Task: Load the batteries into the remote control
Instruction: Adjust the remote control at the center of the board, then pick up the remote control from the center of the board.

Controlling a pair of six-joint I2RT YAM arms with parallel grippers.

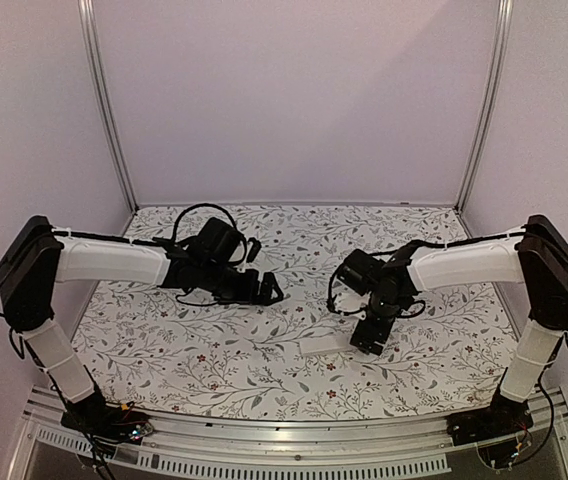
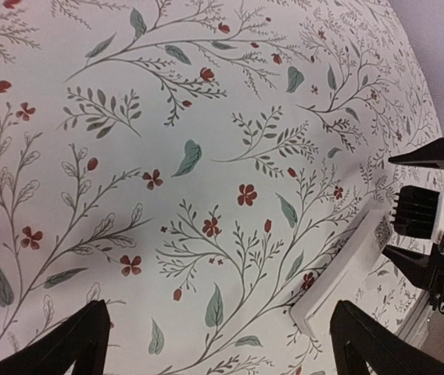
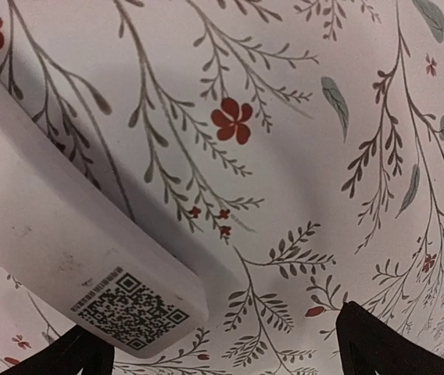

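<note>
The remote control (image 1: 322,346) lies flat on the flowered table, a slim white bar with its back up. A QR label shows on its end in the right wrist view (image 3: 58,234). My right gripper (image 1: 364,342) hovers at the remote's right end, open, and that end lies by its left finger (image 3: 77,355). My left gripper (image 1: 275,292) hangs open above the table, up and left of the remote. In the left wrist view the remote (image 2: 347,269) lies just ahead of the right finger (image 2: 378,344), and the right gripper (image 2: 433,223) shows beyond it. The batteries are out of view.
A flowered cloth (image 1: 214,350) covers the table. White walls with metal posts (image 1: 104,100) close in the back and sides. A metal rail (image 1: 284,440) runs along the near edge between the arm bases.
</note>
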